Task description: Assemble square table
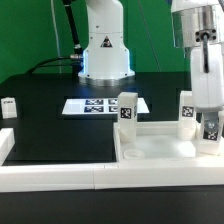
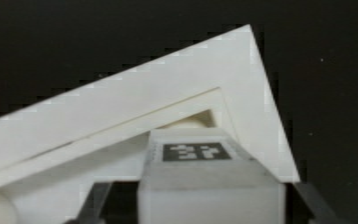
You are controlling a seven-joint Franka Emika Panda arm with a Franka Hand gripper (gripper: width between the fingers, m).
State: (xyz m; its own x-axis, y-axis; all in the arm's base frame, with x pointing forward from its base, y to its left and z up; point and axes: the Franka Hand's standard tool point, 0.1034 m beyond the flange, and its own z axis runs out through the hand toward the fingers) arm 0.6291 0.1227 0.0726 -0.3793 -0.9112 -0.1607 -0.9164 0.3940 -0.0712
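Your tool [image 1: 209, 124] is clamped on the held leg [image 1: 211, 131], a short white post. In the wrist view its tag faces the camera and a dark finger [image 2: 98, 202] flanks it on each side. The held leg [image 2: 197, 160] stands upright over a corner of the table top [image 2: 149, 95], on the exterior view's right; you cannot tell whether it touches. The table top [image 1: 150, 153] lies flat on the black surface [image 1: 50, 130], just behind the white border wall [image 1: 50, 172].

A second leg [image 1: 186, 108] stands upright at the far rim, just beside the tool. A third leg [image 1: 127, 109] stands at the far corner on the exterior view's left. A fourth leg [image 1: 8, 107] sits well apart at that view's left edge. The marker board [image 1: 100, 105] lies behind the top.
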